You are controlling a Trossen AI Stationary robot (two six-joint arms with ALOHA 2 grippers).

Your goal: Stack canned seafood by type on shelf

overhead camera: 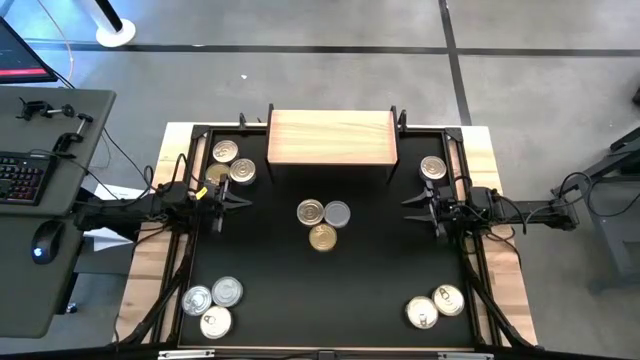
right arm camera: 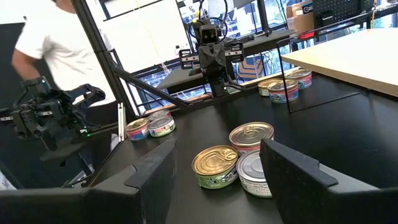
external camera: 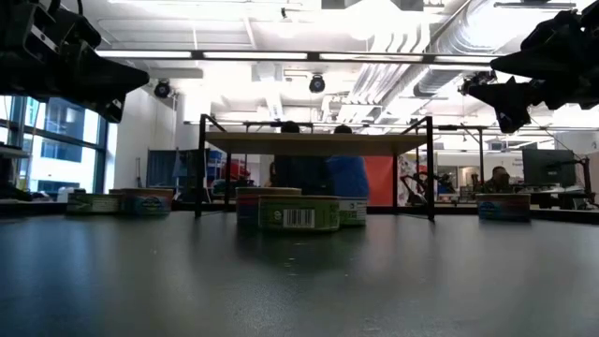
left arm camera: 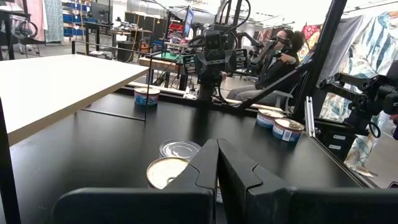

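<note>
The shelf (overhead camera: 330,137), a pale wood top on thin dark legs, stands at the table's far middle with nothing on its top. Canned seafood sits on the black tabletop in groups. Three tins (overhead camera: 322,222) are at the centre, one of them gold-topped. Three (overhead camera: 232,165) are at the far left, one (overhead camera: 433,167) at the far right, three (overhead camera: 212,306) at the near left and two (overhead camera: 436,306) at the near right. My left gripper (overhead camera: 240,200) hovers level at the left side, shut and empty. My right gripper (overhead camera: 408,205) hovers level at the right side, open, facing the centre tins (right arm camera: 239,158).
A desk with a keyboard (overhead camera: 20,175) and mouse stands left of the table. Beside the table a person in a white shirt (right arm camera: 56,37) shows in the right wrist view. Seated people (left arm camera: 280,50) show beyond the table's right side. Bare tabletop (overhead camera: 330,300) lies between the near groups.
</note>
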